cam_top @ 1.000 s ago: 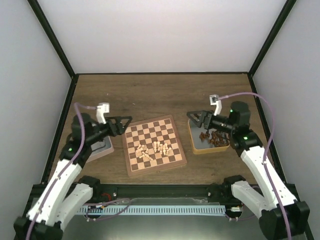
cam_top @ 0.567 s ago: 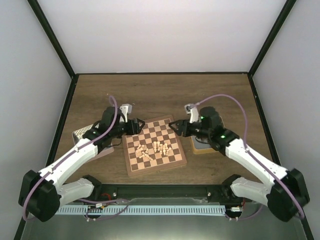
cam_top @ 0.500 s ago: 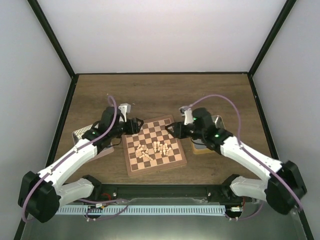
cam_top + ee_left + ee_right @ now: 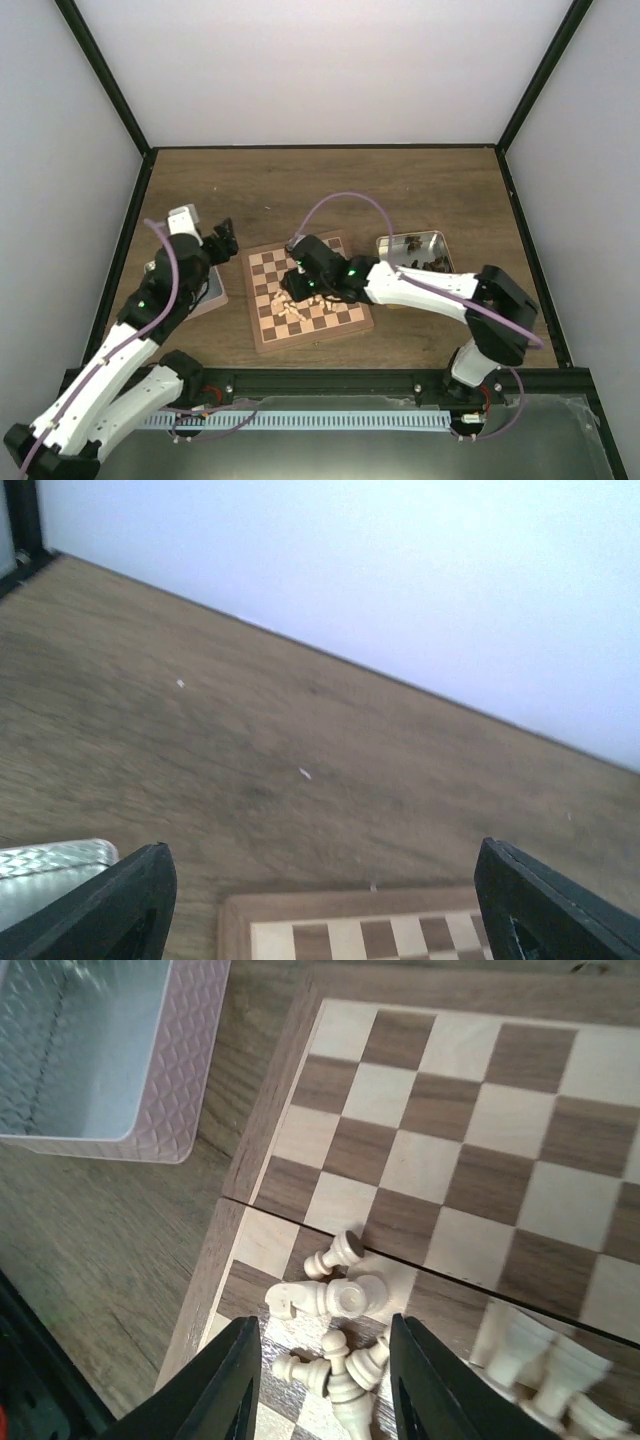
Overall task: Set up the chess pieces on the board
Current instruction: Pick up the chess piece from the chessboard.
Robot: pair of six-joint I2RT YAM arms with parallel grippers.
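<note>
Two robot arms work over a brown wooden worktop [image 4: 330,190] that carries the board [image 4: 262,275] at its middle, with a silver tin on either side.

The right arm stretches across the board from the right. Its right gripper [image 4: 325,1350] hangs over the near left part of the board with its fingers spread. In the wrist view, a loose heap of chess pieces [image 4: 335,1295] lies on the squares between and just beyond those fingers. The pieces are pale cream and most of them lie tipped on their sides, touching one another. A few more pale pieces at the lower right edge of that view are too blurred to describe. The far rows of the board are bare.

The left gripper [image 4: 325,880] is held above the worktop, just off the board's far left corner. Its two dark fingers are set wide apart and hold nothing.

The left tin [image 4: 190,1070] sits beside the board's left rim. The right tin [image 4: 443,240], well apart on the right, holds dark brown pieces [image 4: 420,264].
</note>
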